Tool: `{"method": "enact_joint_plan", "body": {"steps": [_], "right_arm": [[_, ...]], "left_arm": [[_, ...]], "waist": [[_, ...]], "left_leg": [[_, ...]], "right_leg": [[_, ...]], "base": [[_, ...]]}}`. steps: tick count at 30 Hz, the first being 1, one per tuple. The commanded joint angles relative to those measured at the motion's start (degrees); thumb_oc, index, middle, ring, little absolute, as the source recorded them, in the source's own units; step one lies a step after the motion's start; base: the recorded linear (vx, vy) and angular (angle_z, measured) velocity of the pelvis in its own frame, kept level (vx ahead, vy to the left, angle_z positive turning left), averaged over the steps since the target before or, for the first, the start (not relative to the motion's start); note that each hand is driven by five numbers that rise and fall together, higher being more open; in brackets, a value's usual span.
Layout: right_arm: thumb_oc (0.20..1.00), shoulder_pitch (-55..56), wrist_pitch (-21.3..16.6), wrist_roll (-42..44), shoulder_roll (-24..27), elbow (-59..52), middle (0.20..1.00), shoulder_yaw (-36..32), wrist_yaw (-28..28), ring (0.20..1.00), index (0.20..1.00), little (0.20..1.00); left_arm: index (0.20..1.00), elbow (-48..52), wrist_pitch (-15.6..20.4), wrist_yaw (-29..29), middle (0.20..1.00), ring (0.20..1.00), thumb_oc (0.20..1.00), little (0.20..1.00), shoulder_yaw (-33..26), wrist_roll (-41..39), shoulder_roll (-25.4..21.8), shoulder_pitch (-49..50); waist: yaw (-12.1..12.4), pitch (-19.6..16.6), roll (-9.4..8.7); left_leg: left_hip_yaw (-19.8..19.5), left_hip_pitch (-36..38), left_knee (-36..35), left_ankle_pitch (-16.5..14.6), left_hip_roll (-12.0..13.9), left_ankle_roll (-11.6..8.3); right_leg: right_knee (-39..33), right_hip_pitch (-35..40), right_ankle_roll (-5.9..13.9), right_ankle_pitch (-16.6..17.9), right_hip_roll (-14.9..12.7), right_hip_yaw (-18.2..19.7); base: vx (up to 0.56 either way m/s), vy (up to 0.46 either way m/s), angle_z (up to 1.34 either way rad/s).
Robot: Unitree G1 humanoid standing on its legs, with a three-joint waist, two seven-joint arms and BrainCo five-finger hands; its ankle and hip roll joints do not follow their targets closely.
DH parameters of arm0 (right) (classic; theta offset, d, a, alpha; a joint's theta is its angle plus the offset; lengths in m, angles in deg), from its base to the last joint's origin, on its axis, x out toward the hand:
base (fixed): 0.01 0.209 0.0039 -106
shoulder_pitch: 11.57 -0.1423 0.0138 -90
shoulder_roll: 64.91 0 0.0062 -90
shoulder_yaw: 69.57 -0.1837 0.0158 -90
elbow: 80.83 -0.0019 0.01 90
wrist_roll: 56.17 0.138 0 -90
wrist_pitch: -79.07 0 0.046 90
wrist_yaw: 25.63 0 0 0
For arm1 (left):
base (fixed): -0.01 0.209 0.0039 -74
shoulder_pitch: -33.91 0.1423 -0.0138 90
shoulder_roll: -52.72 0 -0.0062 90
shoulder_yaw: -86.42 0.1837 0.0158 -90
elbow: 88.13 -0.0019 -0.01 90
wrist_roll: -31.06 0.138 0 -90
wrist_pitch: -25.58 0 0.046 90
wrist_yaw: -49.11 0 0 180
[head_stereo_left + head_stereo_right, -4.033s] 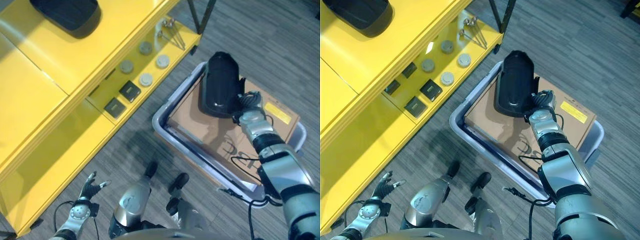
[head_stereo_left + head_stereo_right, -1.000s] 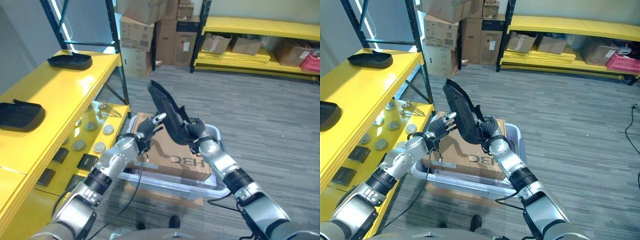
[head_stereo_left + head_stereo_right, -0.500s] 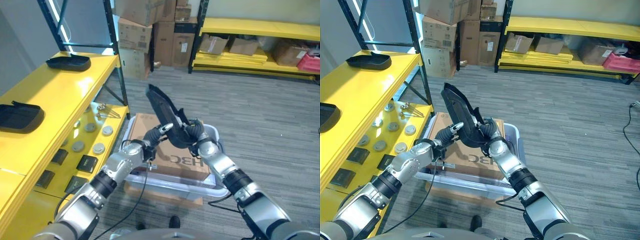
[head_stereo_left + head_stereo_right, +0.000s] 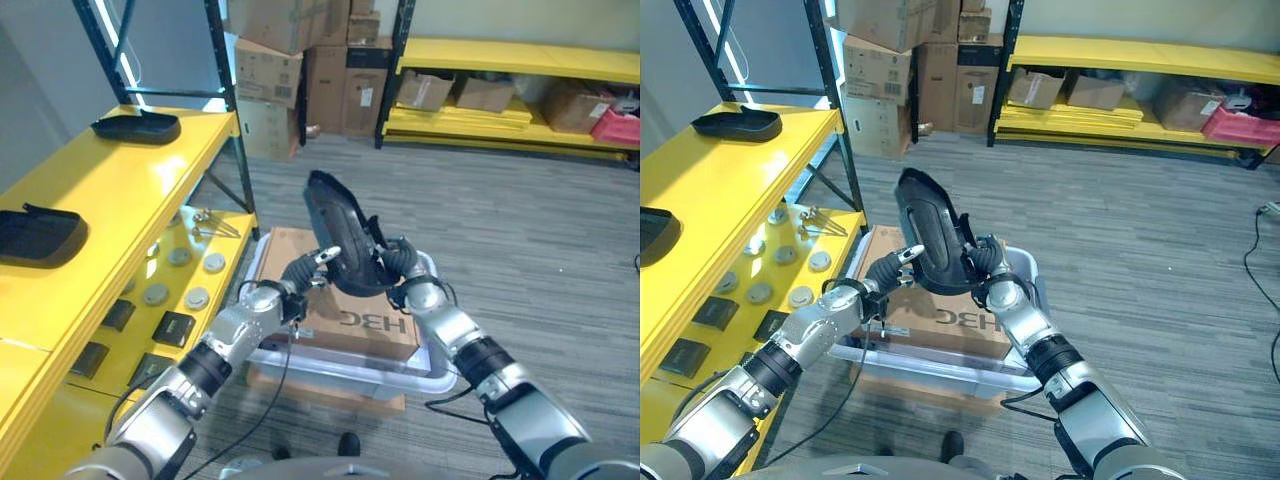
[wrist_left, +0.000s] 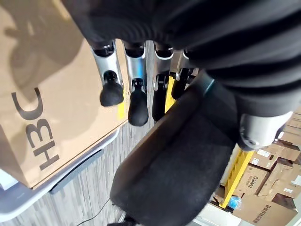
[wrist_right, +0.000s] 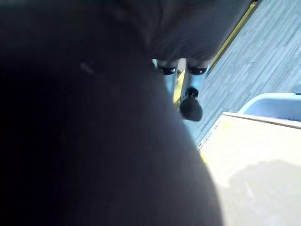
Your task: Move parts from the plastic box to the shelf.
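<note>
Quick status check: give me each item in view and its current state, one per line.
Black part: lifted above the box, gripped by the right hand.
Left hand: fingers straight, at the part's edge.
Plastic box: on floor, holding a cardboard box.
Shelf: two black parts on top.

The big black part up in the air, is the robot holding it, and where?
Yes. The right hand grips the black part near its lower end, above the plastic box. The left hand reaches to its lower edge with straight fingers, not gripping.
</note>
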Motion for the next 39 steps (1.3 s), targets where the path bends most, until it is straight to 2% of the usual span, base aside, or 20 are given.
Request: {"method": "enact_joint_plan", "body": {"steps": [1,7,9,11,14,15,16,37,38,39], "right_arm": [[0.200,-6.81,-5.10,-1.37,-4.26,0.20,0.200,1.94,1.54,0.200,0.200,0.200],[0.200,-6.62,-4.94,-1.67,-4.67,-0.19,0.200,2.02,1.27,0.200,0.200,0.200],[0.200,-6.91,-4.70,-1.36,-4.74,-0.49,0.200,1.67,1.31,0.200,0.200,0.200],[0.200,-7.20,-4.32,-0.29,-4.57,-0.85,0.200,1.40,1.51,0.200,0.200,0.200],[0.200,-7.90,-3.18,-0.79,-5.55,-2.07,0.200,1.49,2.60,0.200,0.200,0.200],[0.200,-8.11,-2.84,-0.90,-6.05,-2.11,0.200,1.84,2.56,0.200,0.200,0.200],[0.200,-8.56,-2.46,-0.87,-6.92,-1.75,0.200,2.64,1.97,0.200,0.200,0.200],[0.200,-11.04,-1.66,-0.13,-8.61,-0.23,0.200,4.46,0.62,0.200,0.200,0.200],[0.200,-11.01,-1.94,-0.10,-8.53,-0.01,0.200,4.53,0.65,0.200,0.200,0.200],[0.200,-11.04,-1.98,-0.11,-8.54,0.04,0.200,4.50,0.72,0.200,0.200,0.200]], "left_arm": [[0.200,-4.08,5.02,1.20,0.200,0.200,0.200,0.200,3.36,-0.71,6.46,-7.08],[0.200,-3.63,5.60,0.37,0.200,0.200,0.200,0.200,3.19,2.93,6.18,-7.22],[0.200,-3.94,6.78,-0.11,0.200,0.200,0.200,0.200,2.79,9.18,5.27,-8.11],[0.200,-3.89,6.45,0.81,0.200,0.200,0.200,0.200,2.83,11.77,4.29,-8.72],[0.200,-2.50,4.68,0.11,0.200,0.200,0.200,0.200,3.79,11.13,4.39,-9.21],[0.341,-2.21,4.24,-0.57,0.341,0.341,0.341,0.341,4.09,10.86,4.60,-9.36],[1.000,-2.34,3.77,-0.79,1.000,1.000,1.000,1.000,4.48,10.93,4.96,-9.57],[1.000,-4.69,3.68,0.61,1.000,1.000,1.000,1.000,6.84,12.39,5.83,-10.28],[0.564,-4.67,4.31,0.27,0.564,0.564,0.564,0.564,7.22,12.92,5.76,-10.27],[0.200,-4.61,5.10,-0.35,0.200,0.200,0.200,0.200,7.43,13.82,5.89,-10.30]], "waist": [[1.06,-3.71,-0.74],[1.17,-3.51,-0.65],[1.22,-3.45,-0.67],[1.26,-3.48,-0.67],[1.35,-3.42,-0.61],[1.41,-3.45,-0.58],[1.55,-3.46,-0.57],[1.92,-3.13,-0.51],[1.86,-3.08,-0.48],[1.81,-3.01,-0.48]], "left_leg": [[0.08,-2.09,-1.80,-1.87,3.26,-3.15],[-0.03,-1.96,-1.80,-1.88,3.21,-3.07],[-0.11,-1.83,-1.80,-1.94,3.19,-3.08],[-0.20,-1.73,-1.80,-1.99,3.20,-3.11],[-0.51,-1.69,-1.80,-2.02,3.04,-3.00],[-0.55,-1.68,-1.80,-2.04,3.01,-2.97],[-0.57,-1.63,-1.80,-2.05,2.99,-2.96],[-0.86,-1.27,-1.80,-2.01,2.80,-2.99],[-0.85,-1.23,-1.79,-2.00,2.81,-3.00],[-0.87,-1.22,-1.78,-1.99,2.80,-2.99]], "right_leg": [[0.82,3.44,8.30,-6.75,-6.14,-1.36],[0.99,3.55,8.28,-6.85,-6.15,-1.35],[1.00,3.71,8.27,-6.95,-6.13,-1.29],[1.07,3.78,8.30,-7.04,-6.13,-1.29],[1.09,3.83,8.29,-7.03,-6.10,-1.30],[1.02,3.88,8.27,-7.02,-6.09,-1.27],[1.03,3.96,8.23,-7.05,-6.10,-1.30],[1.63,4.17,8.08,-7.46,-6.00,-1.39],[1.74,4.12,8.09,-7.48,-6.00,-1.35],[1.76,4.11,8.08,-7.49,-5.99,-1.29]], "base": [[0.00,0.000,0.00],[0.00,0.000,0.00],[0.00,0.000,0.00],[0.00,0.000,0.00],[0.00,0.000,0.00],[0.00,0.000,0.00],[0.00,0.000,0.00],[0.00,0.000,0.00],[0.00,0.000,0.00],[0.00,0.000,0.00]]}}
